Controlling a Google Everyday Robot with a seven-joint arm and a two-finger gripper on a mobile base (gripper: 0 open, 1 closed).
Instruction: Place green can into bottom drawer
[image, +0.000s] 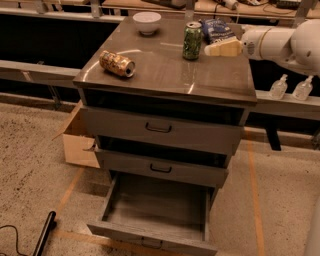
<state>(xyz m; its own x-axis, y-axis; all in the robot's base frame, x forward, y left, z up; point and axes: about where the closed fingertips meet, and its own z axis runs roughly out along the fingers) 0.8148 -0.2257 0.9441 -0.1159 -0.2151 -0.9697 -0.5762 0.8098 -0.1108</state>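
The green can (192, 41) stands upright near the back of the grey cabinet top (165, 70). My gripper (212, 49) reaches in from the right on a white arm, its pale fingers just right of the can, close to it and holding nothing. The bottom drawer (155, 210) is pulled out wide, and nothing shows inside. The two drawers above it are slightly ajar.
A gold-tan can (117, 63) lies on its side at the left of the top. A white bowl (147, 22) and a blue bag (216, 30) sit at the back. A cardboard box (77, 140) stands left of the cabinet. Two clear bottles (291, 88) stand at the right.
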